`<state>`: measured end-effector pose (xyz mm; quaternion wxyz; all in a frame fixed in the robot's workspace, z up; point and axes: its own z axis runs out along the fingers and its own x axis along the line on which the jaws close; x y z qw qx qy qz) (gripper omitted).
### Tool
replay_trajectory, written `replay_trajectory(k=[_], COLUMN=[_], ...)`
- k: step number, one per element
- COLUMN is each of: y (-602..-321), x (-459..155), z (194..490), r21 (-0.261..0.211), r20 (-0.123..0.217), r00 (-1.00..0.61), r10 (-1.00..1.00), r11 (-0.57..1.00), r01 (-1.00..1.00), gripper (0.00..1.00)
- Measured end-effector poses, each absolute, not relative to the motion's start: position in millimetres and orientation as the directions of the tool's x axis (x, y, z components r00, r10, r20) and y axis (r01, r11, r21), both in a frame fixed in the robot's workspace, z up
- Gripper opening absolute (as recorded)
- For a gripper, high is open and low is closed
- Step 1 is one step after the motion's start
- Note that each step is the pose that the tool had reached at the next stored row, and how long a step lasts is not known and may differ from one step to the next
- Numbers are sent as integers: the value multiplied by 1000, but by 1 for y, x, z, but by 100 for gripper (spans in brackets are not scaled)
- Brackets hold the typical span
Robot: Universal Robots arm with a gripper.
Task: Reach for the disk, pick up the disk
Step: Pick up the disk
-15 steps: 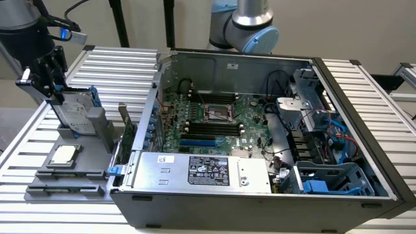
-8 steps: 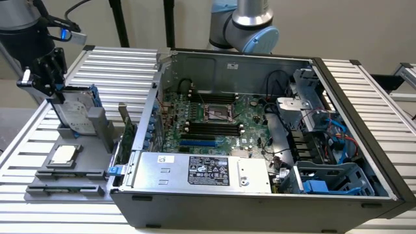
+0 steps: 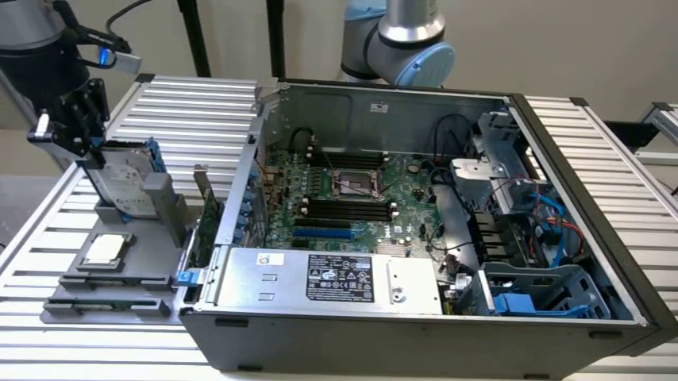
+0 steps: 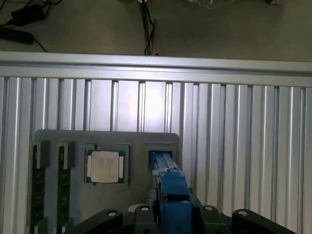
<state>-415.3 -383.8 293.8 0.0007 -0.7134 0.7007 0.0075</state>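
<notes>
Jamming is the risk you should weigh. The disk [image 3: 125,178] stands on edge in a slot of the grey fixture [image 3: 159,208], at the exterior view's left beside the open computer case [image 3: 424,341], with the gripper [image 3: 90,152] at its upper end. A pull off the slot's line could, by my judgement, wedge the blue carrier or drag the fixture, and a weak hold might drop it onto the chip [image 3: 106,249] just beside. You cannot tell whether the gripper is clamped on the disk or merely straddling it: the contact is cut off in the wrist view and masked by the black body in the exterior view.
</notes>
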Motion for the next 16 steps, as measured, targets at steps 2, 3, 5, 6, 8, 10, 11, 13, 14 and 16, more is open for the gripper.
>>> replay_trajectory(k=[2,3,5,6,8,10,11,13,14,16], y=[-385,-385,-387,-387,-388,-388,-388,-388,-388,-388], x=[-415,-415,-415,-415,-415,-415,-415,-415,-415,-415], z=[294,294,294,294,294,294,294,294,294,294], r21=[9,9,9,9,9,9,9,9,9,9], r20=[-12,-12,-12,-12,-12,-12,-12,-12,-12,-12], r00=[14,11,7,5,1,1,1,1,1,1], r10=[-1000,-1000,-1000,-1000,-1000,-1000,-1000,-1000,-1000,-1000], r11=[-14,-12,-7,-5,-1,-1,-1,-1,-1,-1], r01=[-1000,-1000,-1000,-1000,-1000,-1000,-1000,-1000,-1000,-1000], gripper=[33,33,33,33,33,33,33,33,33,33])
